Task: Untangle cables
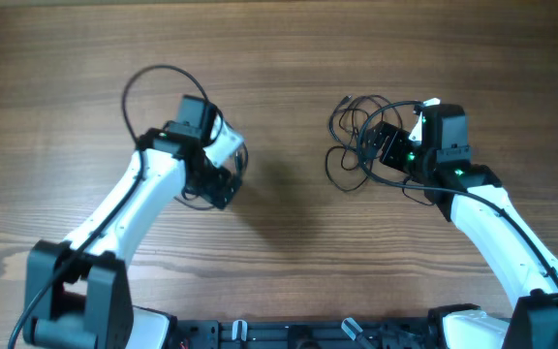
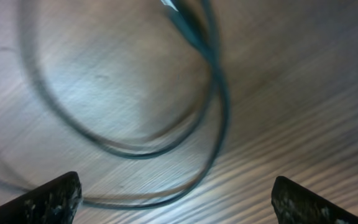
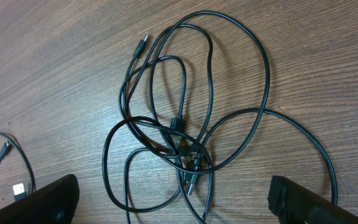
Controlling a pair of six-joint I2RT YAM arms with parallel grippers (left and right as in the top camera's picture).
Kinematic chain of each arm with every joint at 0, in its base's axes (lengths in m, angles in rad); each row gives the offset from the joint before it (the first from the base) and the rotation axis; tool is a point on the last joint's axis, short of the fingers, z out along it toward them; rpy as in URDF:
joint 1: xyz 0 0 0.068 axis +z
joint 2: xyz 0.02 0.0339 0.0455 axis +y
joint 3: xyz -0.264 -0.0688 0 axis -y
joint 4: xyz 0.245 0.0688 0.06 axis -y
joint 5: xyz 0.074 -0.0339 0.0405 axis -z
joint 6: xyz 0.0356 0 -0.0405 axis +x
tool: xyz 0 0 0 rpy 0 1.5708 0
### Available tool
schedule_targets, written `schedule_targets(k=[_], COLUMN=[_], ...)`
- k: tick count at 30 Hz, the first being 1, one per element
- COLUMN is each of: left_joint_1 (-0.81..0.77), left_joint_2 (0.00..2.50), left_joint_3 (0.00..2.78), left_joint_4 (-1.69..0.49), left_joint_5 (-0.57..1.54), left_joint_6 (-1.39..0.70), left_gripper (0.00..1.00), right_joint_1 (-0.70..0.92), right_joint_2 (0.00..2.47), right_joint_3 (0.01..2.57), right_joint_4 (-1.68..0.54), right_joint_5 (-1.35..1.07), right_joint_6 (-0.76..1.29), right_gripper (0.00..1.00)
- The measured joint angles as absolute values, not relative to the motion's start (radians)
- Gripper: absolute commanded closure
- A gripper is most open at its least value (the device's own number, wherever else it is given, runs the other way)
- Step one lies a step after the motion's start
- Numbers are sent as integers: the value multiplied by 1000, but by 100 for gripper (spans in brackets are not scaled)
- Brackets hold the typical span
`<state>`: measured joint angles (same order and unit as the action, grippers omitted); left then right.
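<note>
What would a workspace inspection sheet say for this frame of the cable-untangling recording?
Surface: wooden table, bare grain.
Job's things: tangled cable bundle under the right gripper; one loose cable strand with a USB plug looped under the left gripper.
Clutter: nothing seen.
Grippers: both above the table, jaws wide open, holding nothing.
Cables: thick black arm cable arcs over the left arm; another runs along the right arm.
Surroundings: dark mounting hardware at the near edge.
</note>
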<state>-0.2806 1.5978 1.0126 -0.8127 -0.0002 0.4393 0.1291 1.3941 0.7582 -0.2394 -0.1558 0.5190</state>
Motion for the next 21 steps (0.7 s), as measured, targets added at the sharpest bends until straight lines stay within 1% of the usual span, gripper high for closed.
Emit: schedule_targets(k=[4, 10, 13, 16, 19, 21], left_joint_1=[-317, -320, -320, -320, -320, -320], left_joint_2=[1641, 1690, 1691, 1691, 1691, 1681], left_joint_3=[962, 943, 942, 939, 901, 878], left_joint_4=[-775, -683, -673, -715, -744, -746], left_joint_5=[22, 28, 30, 55, 75, 73], left_joint_6=[502, 646, 700, 725, 737, 748], left_gripper=[0, 0, 5, 10, 19, 23], right_joint_1=[129, 129, 129, 129, 129, 129], right_joint_2=[1394, 1394, 1394, 1394, 1394, 1395], right_joint_3=[758, 758, 758, 758, 758, 758], right_joint_4=[-239, -240, -239, -239, -239, -240], right_joint_5=[-155, -155, -156, -155, -155, -156], right_joint_6=[519, 519, 519, 519, 519, 519], right_gripper=[0, 0, 0, 0, 0, 0])
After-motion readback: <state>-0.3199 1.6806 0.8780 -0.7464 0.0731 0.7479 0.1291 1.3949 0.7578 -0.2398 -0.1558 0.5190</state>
